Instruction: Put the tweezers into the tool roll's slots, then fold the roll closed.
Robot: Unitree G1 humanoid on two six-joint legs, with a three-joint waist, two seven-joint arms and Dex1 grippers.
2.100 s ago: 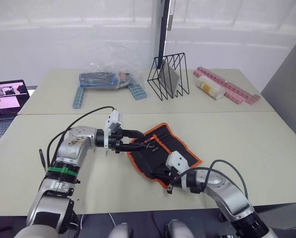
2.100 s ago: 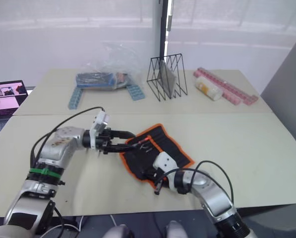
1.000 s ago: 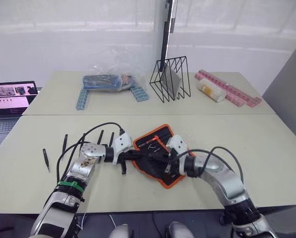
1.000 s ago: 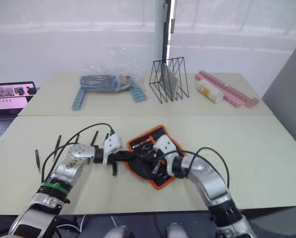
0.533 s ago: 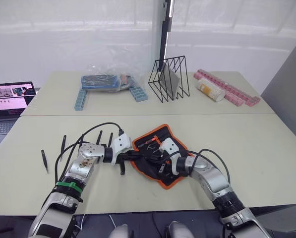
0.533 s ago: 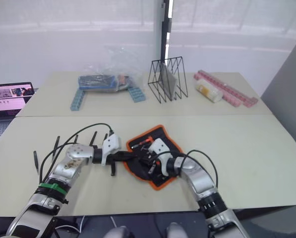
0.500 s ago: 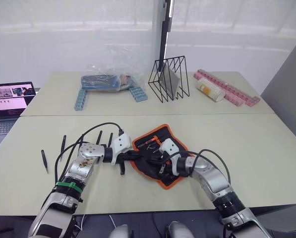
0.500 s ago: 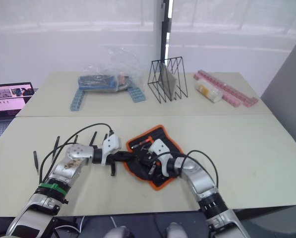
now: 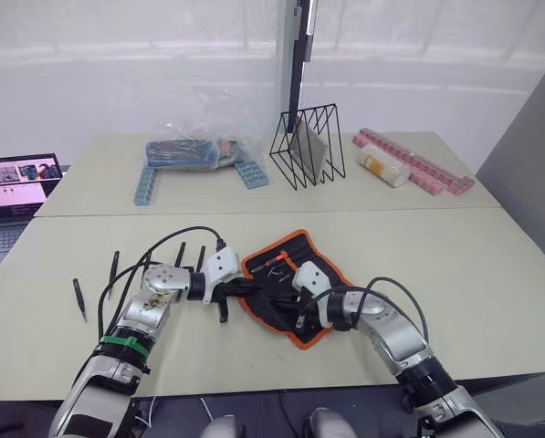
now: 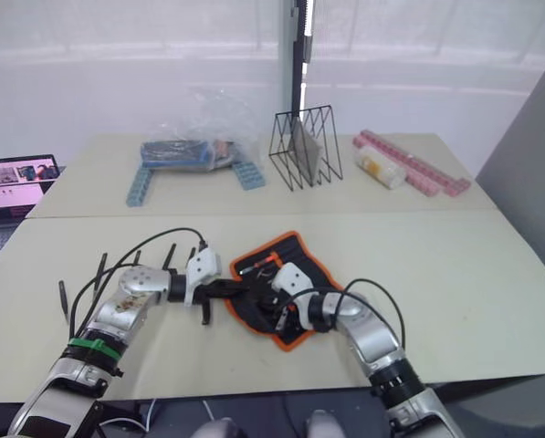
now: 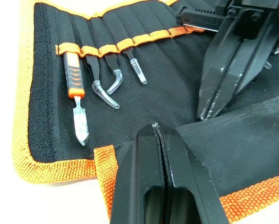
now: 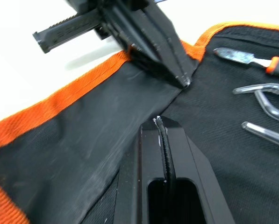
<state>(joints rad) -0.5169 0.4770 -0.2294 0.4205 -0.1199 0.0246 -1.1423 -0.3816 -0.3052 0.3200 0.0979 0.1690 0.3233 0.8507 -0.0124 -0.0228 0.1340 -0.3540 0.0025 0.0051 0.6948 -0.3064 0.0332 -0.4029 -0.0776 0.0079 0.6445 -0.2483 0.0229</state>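
Left eye view: the tool roll [image 9: 290, 286] is seen lying open on the worktop [image 9: 491, 265], between the two arms. The left end effector [image 11: 160, 140] is pressed shut on a folded flap of the tool roll, and the right end effector [image 12: 161, 125] is pressed shut on the same flap, a few centimetres from it. Four tweezers [image 9: 115, 269] are seen loose on the worktop, well apart, past the left arm. A few tools are tucked in the slots [image 11: 125, 44].

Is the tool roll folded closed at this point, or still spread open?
Mostly open: the tool roll shows its slots with tools in them, though one flap lies folded over part of it.
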